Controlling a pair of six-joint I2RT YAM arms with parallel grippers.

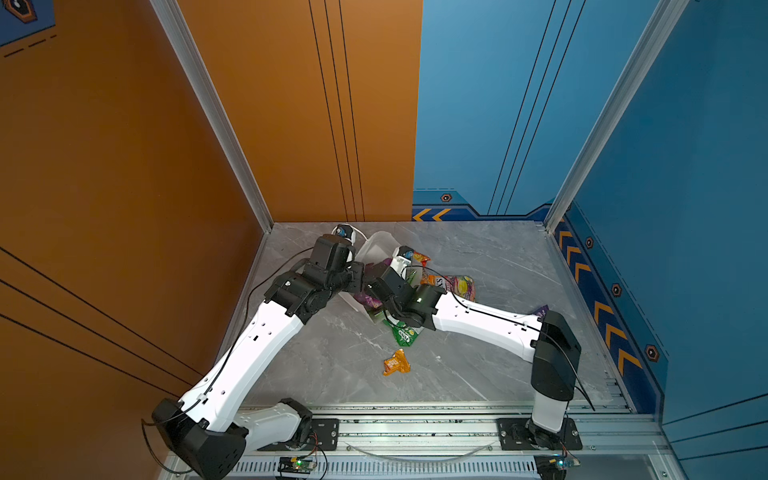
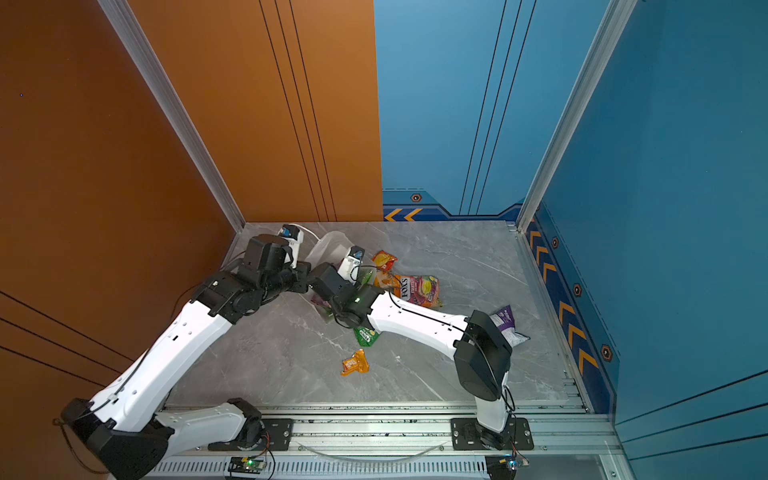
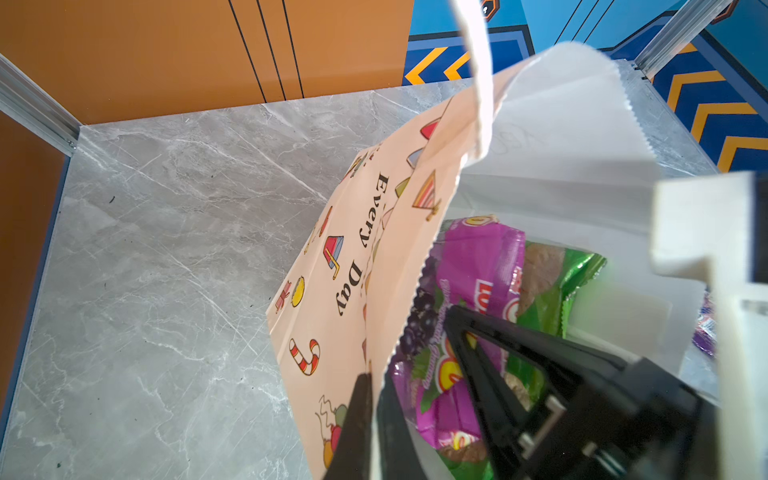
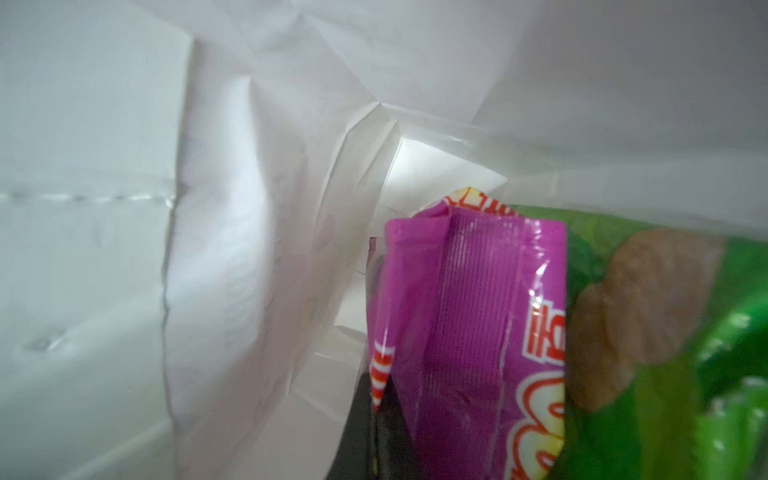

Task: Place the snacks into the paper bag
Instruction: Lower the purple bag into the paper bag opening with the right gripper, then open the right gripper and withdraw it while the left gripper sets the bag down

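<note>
Several snacks lie loose on the grey marbled tabletop, outside the paper bag.

- **Nearest:** a small crinkled orange packet sits well short of the bag. A green-and-white packet lies closer to the bag, partly under the right arm.
- **Bag:** it appears to stand upright, mouth facing up. The paper is thin and creased, printed peach outside and white within. It has a zigzag-cut rim and a white cord handle.
- **Left jaws:** pressed together on that rim, one outside the wall and one inside. This is judged to hold the mouth open.
- **Right jaws:** reaching inside the bag, pressed together and apparently pinching a glossy purple packet. A green packet touches it.
- **Farther out:** a shiny Fox's packet and a red-orange packet lie beside the bag.
</note>
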